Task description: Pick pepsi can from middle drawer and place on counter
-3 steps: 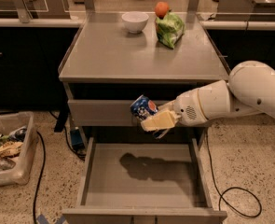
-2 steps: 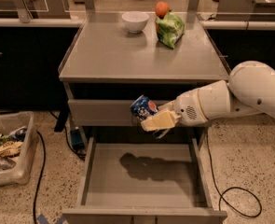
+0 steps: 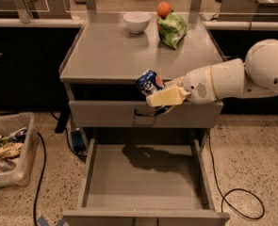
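Observation:
The pepsi can [image 3: 149, 82], blue with a red-and-white logo, is held tilted in my gripper [image 3: 158, 94]. The gripper is shut on it, with a cream finger [image 3: 168, 97] across its lower side. The can hangs in front of the counter's [image 3: 110, 55] front edge, level with it and above the closed top drawer front. My white arm reaches in from the right. The middle drawer [image 3: 145, 177] is pulled open below, its flat grey floor bare with the arm's shadow on it.
On the back of the counter stand a white bowl [image 3: 136, 21], an orange [image 3: 164, 9] and a green bag [image 3: 172, 29]. A clear plastic bin [image 3: 7, 149] of trash sits on the floor at left. Black cables [image 3: 237, 197] lie on the floor at both sides.
The gripper with the can has risen a little, from in front of the top drawer to the level of the counter's front edge.

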{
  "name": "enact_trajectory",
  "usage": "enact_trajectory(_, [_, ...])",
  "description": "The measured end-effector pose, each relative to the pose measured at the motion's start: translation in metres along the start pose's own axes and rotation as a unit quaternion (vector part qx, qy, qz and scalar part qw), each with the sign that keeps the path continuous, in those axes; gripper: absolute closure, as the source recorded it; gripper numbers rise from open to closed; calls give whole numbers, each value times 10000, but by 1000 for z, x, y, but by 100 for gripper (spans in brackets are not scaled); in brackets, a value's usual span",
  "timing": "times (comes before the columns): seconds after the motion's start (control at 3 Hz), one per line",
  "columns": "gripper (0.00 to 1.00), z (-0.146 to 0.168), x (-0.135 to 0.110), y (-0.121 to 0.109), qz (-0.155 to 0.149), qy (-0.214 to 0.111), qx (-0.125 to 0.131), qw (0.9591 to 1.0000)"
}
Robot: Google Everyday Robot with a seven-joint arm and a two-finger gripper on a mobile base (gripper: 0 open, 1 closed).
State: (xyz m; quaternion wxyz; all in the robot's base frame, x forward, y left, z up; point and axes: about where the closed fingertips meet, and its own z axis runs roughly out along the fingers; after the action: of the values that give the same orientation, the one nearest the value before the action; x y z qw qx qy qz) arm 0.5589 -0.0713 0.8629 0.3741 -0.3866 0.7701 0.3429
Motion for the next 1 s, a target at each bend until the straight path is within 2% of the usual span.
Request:
enact_trajectory(0.33, [100, -25, -50, -27, -202, -518, 29, 9985])
enact_trajectory(0.67, [100, -36, -84, -75, -251, -857, 169, 9959])
enact_trajectory(1.0, [100, -13, -100, -133, -93, -929, 282, 9952])
